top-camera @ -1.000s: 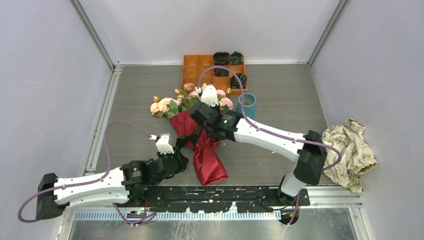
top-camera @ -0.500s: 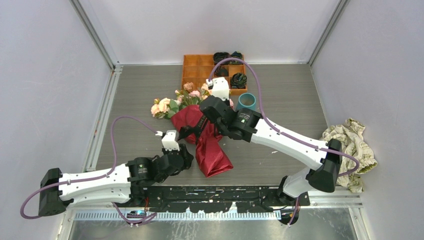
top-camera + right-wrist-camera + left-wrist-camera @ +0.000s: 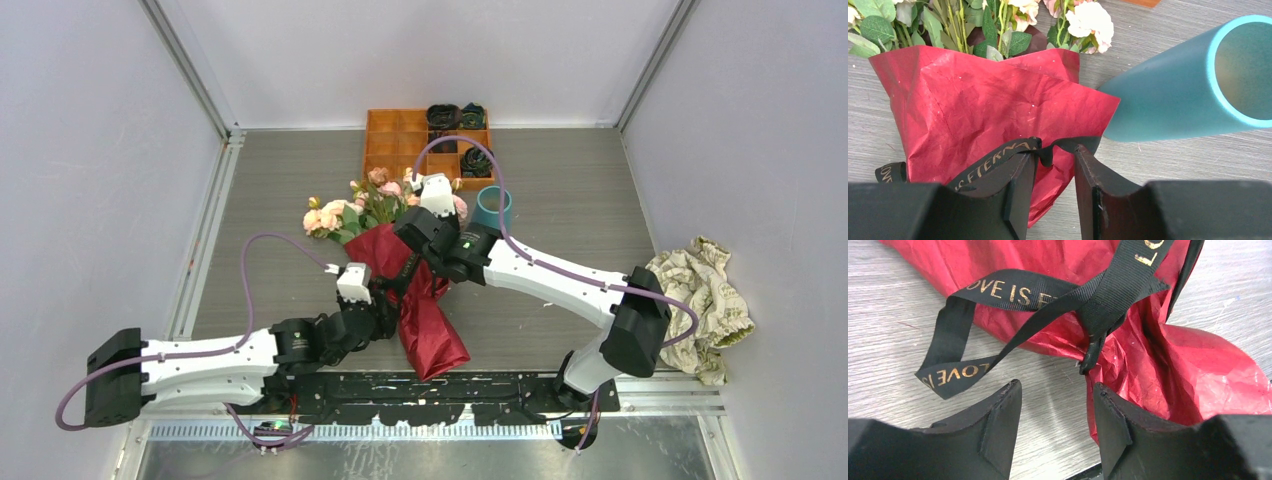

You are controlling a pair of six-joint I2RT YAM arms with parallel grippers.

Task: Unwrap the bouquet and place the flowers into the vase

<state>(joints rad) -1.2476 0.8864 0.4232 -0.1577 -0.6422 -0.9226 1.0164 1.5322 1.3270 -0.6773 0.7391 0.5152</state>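
**A:** Layout, big to small?

**B:** counter point(image 3: 560, 180) carries everything. bouquet point(image 3: 428, 322) lies flat mid-counter, heads far-left, tail toward the bases. red paper point(image 3: 988, 105) is wrapped on, not opened. vase point(image 3: 493, 208) stands upright just right of the heads, no stems in it. flowers point(image 3: 335, 215) are all inside the wrap. black ribbon point(image 3: 1013, 290) is tied round the waist; knot point(image 3: 1098, 315) intact w/ a loop + loose ends.

**A:** Step in hand?

**B:** My read: undoing the ribbon. Best approach is to take a free end, not the loop, and pull along the counter away from the knot. The other side should pin the paper so the bundle doesn't drag into the vase. Risks: torn paper, or a tighter knot if the loop gets pulled.

**A:** Pose?

**B:** R arm point(image 3: 550, 275) reaches diagonally from its base, wrist over the wrap's upper half. L arm point(image 3: 200, 360) lies low along the near edge, wrist aimed at the knot. R fingers point(image 3: 1098, 190) are apart w/ a narrow gap; a ribbon strand crosses the tips, not pinched as far as I can tell. L fingers point(image 3: 998, 430) are apart w/ nothing between, knot tail just ahead.
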